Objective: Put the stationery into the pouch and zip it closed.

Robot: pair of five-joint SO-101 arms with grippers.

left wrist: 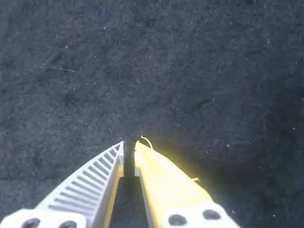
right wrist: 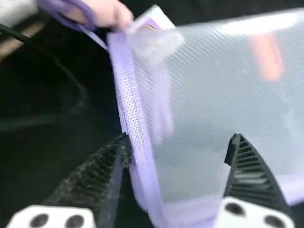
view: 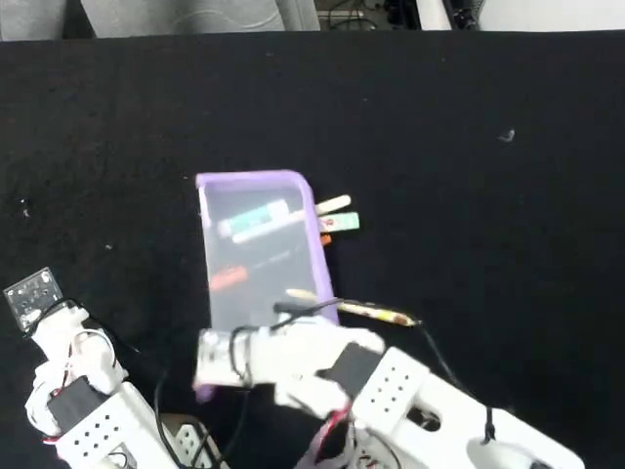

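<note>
Two arms are stationed at the near edge of a black tabletop [view: 488, 195]. The pouch [view: 259, 254], clear mesh bound in purple, is laid flat near the middle, its long side running away from the arms. Through the mesh a white-and-teal item [view: 256, 221] and an orange item [view: 229, 279] are made out. Two pale sticks [view: 335, 213] are seen jutting past the pouch's right edge near its far end; whether they are inside cannot be told. A pencil [view: 376, 314] is laid slantwise across the same edge, one end over the pouch, just ahead of the right arm [view: 410, 401]. A black cable [view: 298, 308] is draped over the pencil and the pouch's near part. The pouch's near end is covered from above by the right claw [view: 223, 362].

What is hidden there is supplied by the right wrist view. The right claw [right wrist: 178, 142] is spread wide, with the pouch [right wrist: 213, 95] mesh and its purple edge lying between the fingers. Whether either finger touches the fabric cannot be told.

The left arm [view: 78, 401] is placed at the near left corner, well apart from the pouch. In the left wrist view the left claw [left wrist: 129, 145] is found nearly closed. Only a slit is left between its white and yellow fingers, and nothing is held, above bare tabletop [left wrist: 190, 71].
</note>
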